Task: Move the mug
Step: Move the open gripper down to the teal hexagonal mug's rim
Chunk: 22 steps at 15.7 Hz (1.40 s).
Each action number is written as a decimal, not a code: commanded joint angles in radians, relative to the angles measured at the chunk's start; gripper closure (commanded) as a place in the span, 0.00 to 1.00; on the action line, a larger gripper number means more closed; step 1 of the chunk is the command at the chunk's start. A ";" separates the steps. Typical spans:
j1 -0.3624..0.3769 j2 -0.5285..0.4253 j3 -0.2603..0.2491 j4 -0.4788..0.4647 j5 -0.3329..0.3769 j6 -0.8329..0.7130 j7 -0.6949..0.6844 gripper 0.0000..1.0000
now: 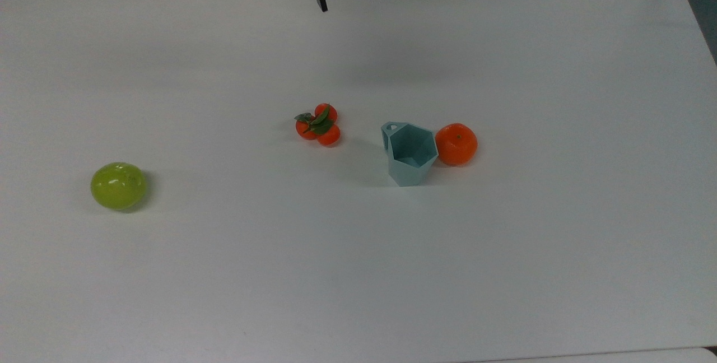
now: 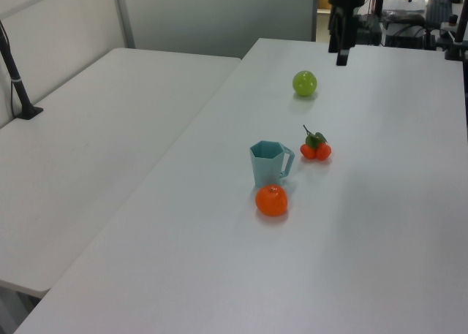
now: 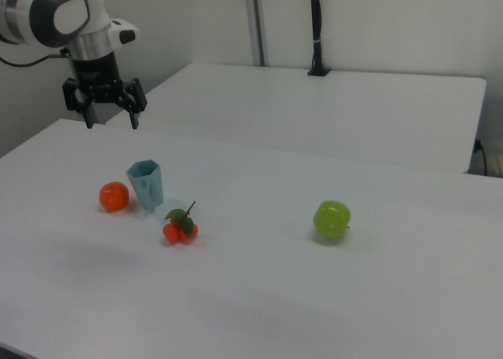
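A white table [image 1: 560,240] is holding four things, and the mug is serving as the landmark for all of them. The mug [image 1: 410,153] is pale teal-blue, faceted, with a six-sided rim and a narrower base; it is standing upright near the middle of the table, mouth open to the ceiling. Its small loop handle is pointing toward the top view's upper left.

An orange [image 1: 456,144] is sitting just beside the mug, on the top view's right, so close that the two seem to be touching or nearly so. A small cluster of three little orange-red fruits with green leaves [image 1: 319,124] is lying near the mug on the handle side, on the top view's left, apart from it. A shiny green apple [image 1: 118,185] is resting well apart from the mug, much farther to the top view's left.

The gripper [image 3: 109,114] of the white robot arm [image 3: 55,12] is hanging in the air well away from the mug, above it and nearer the camera in the right view, over the table's far edge in the top view. Its two dark fingers are pointing downward and are spread wide apart, and nothing is between them.

A second white table [image 2: 88,166] is standing alongside, beyond the mug on the left view's left.
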<state>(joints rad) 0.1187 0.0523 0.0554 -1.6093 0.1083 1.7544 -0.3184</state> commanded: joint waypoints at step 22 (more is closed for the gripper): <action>0.102 0.294 0.006 -0.181 -0.125 0.534 0.070 0.00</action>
<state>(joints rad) 0.2073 0.3231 0.0651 -1.7843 0.0079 2.2383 -0.2713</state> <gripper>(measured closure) 0.000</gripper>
